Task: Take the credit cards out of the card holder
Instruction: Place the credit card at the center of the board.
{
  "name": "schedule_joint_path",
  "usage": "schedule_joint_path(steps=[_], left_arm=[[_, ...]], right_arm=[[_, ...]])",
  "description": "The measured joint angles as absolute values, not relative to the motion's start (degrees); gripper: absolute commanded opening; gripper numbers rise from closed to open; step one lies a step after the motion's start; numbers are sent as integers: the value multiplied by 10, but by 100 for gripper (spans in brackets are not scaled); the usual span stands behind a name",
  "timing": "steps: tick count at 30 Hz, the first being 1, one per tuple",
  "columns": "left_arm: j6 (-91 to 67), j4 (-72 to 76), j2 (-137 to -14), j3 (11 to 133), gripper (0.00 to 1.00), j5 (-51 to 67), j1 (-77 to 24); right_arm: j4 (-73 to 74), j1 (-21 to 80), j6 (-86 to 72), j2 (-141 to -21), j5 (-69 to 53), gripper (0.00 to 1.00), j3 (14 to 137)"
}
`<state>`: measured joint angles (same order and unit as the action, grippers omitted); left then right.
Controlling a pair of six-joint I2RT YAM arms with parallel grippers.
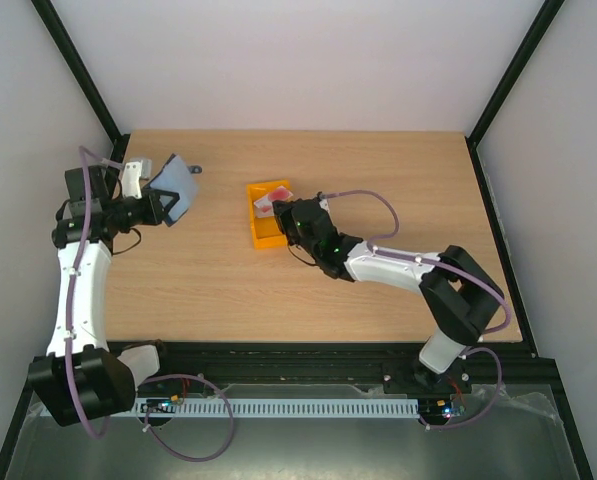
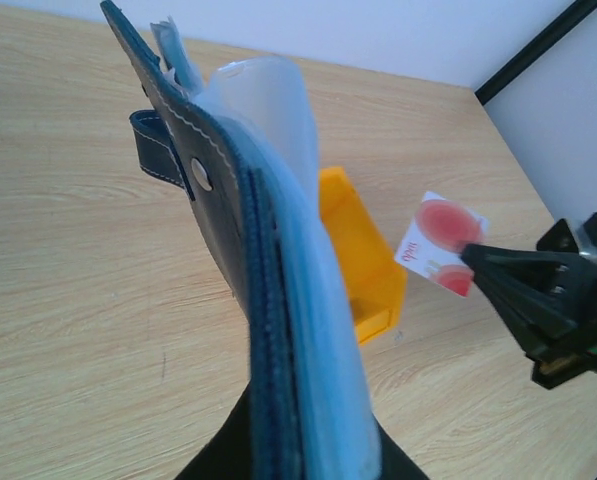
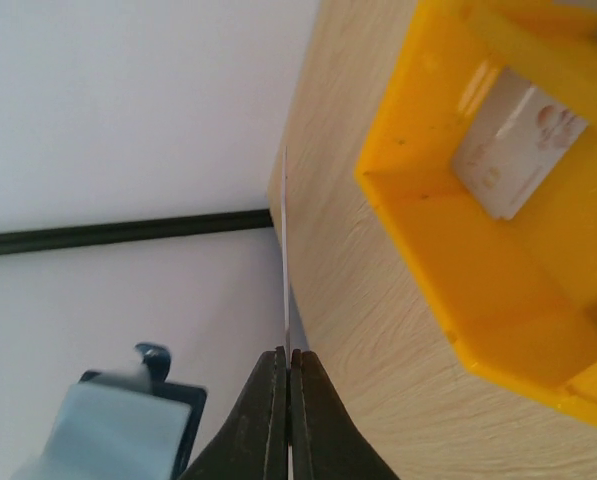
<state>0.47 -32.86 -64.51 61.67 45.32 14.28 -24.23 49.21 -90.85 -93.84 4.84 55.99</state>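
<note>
The navy card holder point(image 1: 178, 187) is open, grey-blue inside, and held up off the table at the left by my left gripper point(image 1: 159, 206), which is shut on its lower edge. In the left wrist view the holder point(image 2: 228, 210) stands edge-on between the jaws of my left gripper point(image 2: 308, 452). My right gripper point(image 1: 282, 213) is shut on a white credit card with a red round spot point(image 1: 266, 205), held over the orange bin point(image 1: 268, 238). That card shows in the left wrist view point(image 2: 438, 245) and edge-on in the right wrist view point(image 3: 285, 250). Another pale card point(image 3: 513, 150) lies inside the bin point(image 3: 428, 260).
The orange bin stands near the middle of the wooden table, just left of the right gripper. Black frame posts run along both sides of the table. The holder also shows at the lower left of the right wrist view point(image 3: 118, 430).
</note>
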Motion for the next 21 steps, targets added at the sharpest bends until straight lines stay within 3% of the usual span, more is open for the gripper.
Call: schedule_joint_path(steps=[5, 14, 21], left_arm=[[6, -317, -652, 602, 2, 475, 135], [-4, -297, -678, 505, 2, 569, 134], [46, -325, -677, 534, 2, 639, 135]], right_arm=[[-248, 492, -930, -948, 81, 2, 557], [-249, 482, -928, -845, 148, 2, 480], [-226, 382, -917, -741, 175, 2, 381]])
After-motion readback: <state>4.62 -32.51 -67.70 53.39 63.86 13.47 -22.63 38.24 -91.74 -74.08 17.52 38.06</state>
